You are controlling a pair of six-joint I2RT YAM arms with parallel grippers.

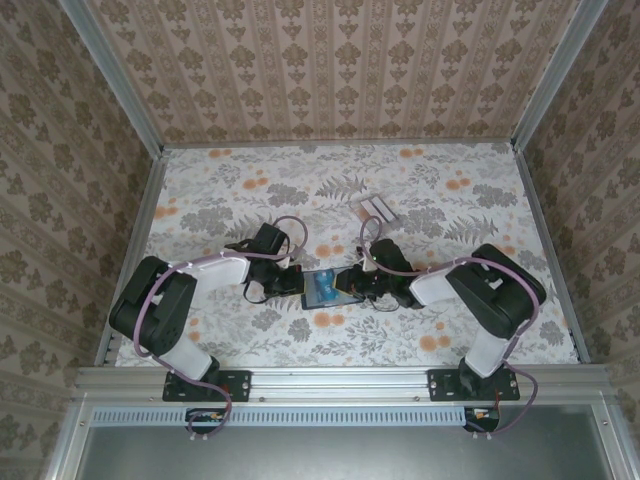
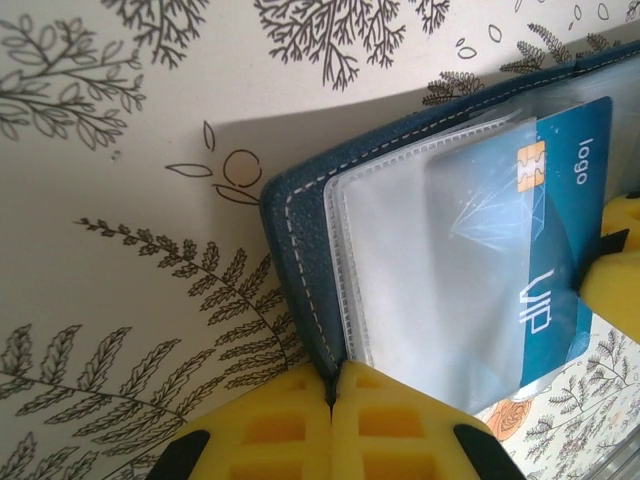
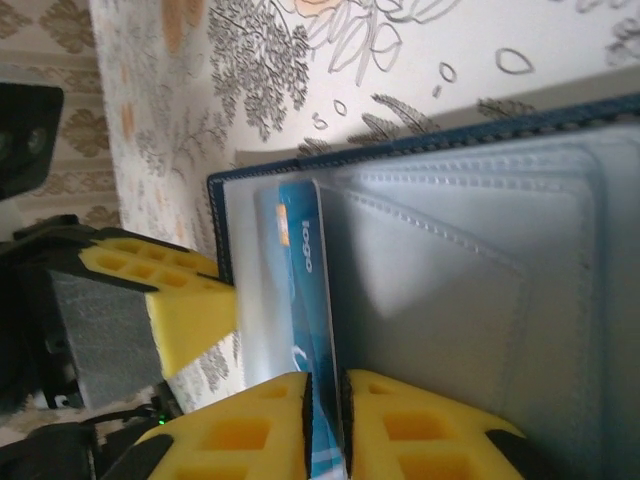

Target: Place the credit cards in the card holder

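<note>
Right gripper (image 3: 327, 395) pinched the blue card (image 3: 298, 250), half-inserted leftward into the card holder (image 3: 460, 300); left gripper (image 2: 333, 385) clamped the holder's opposite edge.

Teal card (image 2: 555, 240) inside open navy holder (image 2: 297, 260)

The left arm (image 1: 170, 300) and right arm (image 1: 480, 285) are black with white shells, lilac cables (image 1: 290, 219) and yellow, grid-moulded pincer fingers (image 2: 260, 430).
</note>
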